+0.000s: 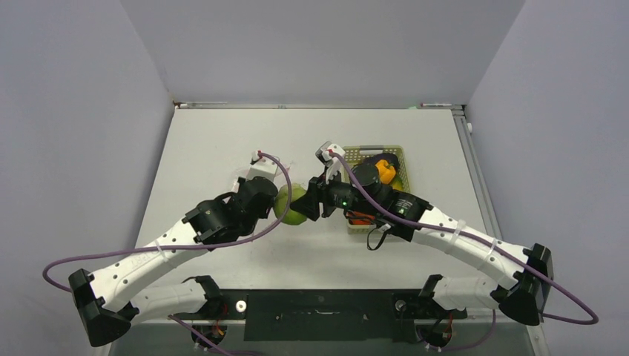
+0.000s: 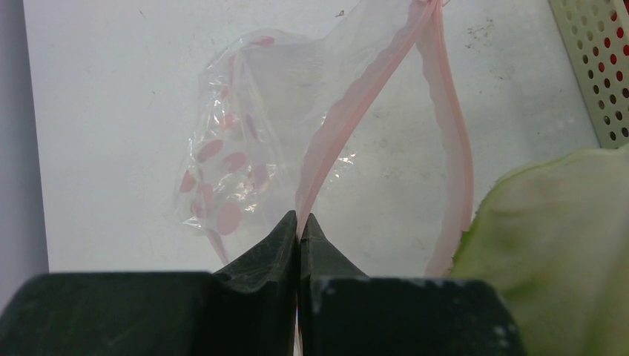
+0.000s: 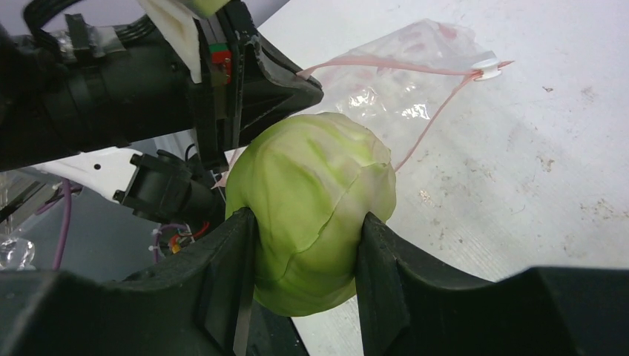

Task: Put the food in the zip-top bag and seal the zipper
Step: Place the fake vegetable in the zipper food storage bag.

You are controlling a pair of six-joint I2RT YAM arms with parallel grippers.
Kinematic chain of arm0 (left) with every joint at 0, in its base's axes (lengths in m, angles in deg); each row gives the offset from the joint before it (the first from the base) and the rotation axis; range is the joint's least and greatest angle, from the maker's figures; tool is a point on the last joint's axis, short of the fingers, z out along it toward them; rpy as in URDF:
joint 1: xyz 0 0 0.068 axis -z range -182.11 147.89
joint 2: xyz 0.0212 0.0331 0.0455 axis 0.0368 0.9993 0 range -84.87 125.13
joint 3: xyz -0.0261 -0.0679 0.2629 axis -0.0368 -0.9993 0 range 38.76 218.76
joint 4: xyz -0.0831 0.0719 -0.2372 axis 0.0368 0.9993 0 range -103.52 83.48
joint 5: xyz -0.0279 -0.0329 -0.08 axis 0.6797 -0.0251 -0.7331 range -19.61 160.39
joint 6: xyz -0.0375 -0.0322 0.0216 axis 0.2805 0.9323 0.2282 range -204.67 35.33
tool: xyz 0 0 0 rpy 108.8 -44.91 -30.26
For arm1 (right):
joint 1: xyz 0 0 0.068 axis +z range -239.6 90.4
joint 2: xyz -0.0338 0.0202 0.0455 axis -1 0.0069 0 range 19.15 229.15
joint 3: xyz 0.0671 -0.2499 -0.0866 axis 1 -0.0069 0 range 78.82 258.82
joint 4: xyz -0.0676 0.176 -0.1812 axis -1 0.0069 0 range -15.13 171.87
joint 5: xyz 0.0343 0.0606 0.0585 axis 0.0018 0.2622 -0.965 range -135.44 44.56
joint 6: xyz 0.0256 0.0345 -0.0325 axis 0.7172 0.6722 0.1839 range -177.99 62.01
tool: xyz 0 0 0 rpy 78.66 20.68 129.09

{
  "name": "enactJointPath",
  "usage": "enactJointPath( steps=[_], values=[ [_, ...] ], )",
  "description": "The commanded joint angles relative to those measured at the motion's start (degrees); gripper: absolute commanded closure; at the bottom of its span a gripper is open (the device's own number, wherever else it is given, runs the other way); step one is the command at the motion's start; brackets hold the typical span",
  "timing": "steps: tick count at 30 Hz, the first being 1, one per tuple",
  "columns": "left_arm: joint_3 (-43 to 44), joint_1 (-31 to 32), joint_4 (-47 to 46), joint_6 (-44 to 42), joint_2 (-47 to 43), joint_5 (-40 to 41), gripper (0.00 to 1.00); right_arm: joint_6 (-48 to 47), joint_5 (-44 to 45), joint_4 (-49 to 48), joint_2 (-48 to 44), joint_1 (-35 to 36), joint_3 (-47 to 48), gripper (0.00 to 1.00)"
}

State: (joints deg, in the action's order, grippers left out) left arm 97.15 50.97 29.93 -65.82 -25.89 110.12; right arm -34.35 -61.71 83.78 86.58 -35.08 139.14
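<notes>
White tabletop (image 1: 222, 148) under pale grey walls fills the top view. At its centre, the left gripper (image 2: 300, 222) is pinched fully closed on 1 lip of the zipper (image 2: 348, 111). This keeps the mouth of the zip-top bag (image 2: 245, 133) parted, while the bag itself lies crumpled toward the upper left of the left wrist frame. The right gripper (image 3: 308, 217), jaws partly spread, clamps a round green toy food (image 3: 311, 178) just beside that mouth. More food sits in the mesh basket (image 1: 371, 150), right of centre. The step in hand looks like loading this piece. Next, it must pass between the 2 pink lips and be released well inside without dragging the bag.
</notes>
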Motion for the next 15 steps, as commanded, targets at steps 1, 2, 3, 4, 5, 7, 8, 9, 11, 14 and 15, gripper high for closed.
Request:
enactJointPath(
  steps=[1, 2, 3, 4, 5, 7, 8, 9, 11, 14, 15],
  values=[
    [-0.10, -0.34, -2.73, -0.04, -2.12, -0.98, 1.00, 1.19, 1.79, -6.83, 1.98, 1.30, 1.30, 0.69],
    [-0.17, -0.35, -2.83, -0.04, -2.42, -1.23, 1.00, 1.28, 1.85, -7.25, 2.32, 1.50, 1.37, 0.69],
    [-0.22, -0.35, -2.93, -0.06, -2.65, -1.42, 1.00, 1.30, 1.98, -7.69, 2.68, 1.67, 1.47, 0.69],
    [-0.28, -0.35, -3.00, -0.11, -2.91, -1.57, 1.00, 1.32, 2.21, -8.01, 3.11, 1.83, 1.53, 0.69],
    [-0.31, -0.35, -3.08, -0.13, -3.18, -1.82, 1.00, 1.36, 2.43, -8.37, 3.44, 1.97, 1.56, 0.69],
    [-0.38, -0.35, -3.33, -0.28, -3.62, -2.42, 1.00, 1.52, 2.68, -8.41, 4.22, 2.16, 1.62, 0.69],
    [-0.43, -0.35, -3.44, -0.30, -3.68, -2.66, 1.00, 1.76, 2.81, -8.38, 4.68, 2.29, 1.64, 0.69],
    [-0.39, -0.35, -3.50, -0.31, -3.74, -2.88, 1.00, 1.84, 3.02, -9.95, 5.10, 2.45, 1.73, 0.69],
    [-0.30, -0.35, -3.62, -0.31, -3.90, -3.38, 1.00, 2.15, 3.74, -10.38, 5.92, 2.80, 2.03, 0.69],
    [-0.47, -0.35, -3.98, -0.48, -4.23, -4.12, 1.00, 2.28, 5.47, -10.42, 7.31, 3.57, 2.57, 0.69],
    [-0.51, -0.35, -4.06, -0.56, -4.32, -4.23, 1.00, 2.27, 5.99, -10.29, 7.78, 3.86, 2.96, 0.69]
  ],
)
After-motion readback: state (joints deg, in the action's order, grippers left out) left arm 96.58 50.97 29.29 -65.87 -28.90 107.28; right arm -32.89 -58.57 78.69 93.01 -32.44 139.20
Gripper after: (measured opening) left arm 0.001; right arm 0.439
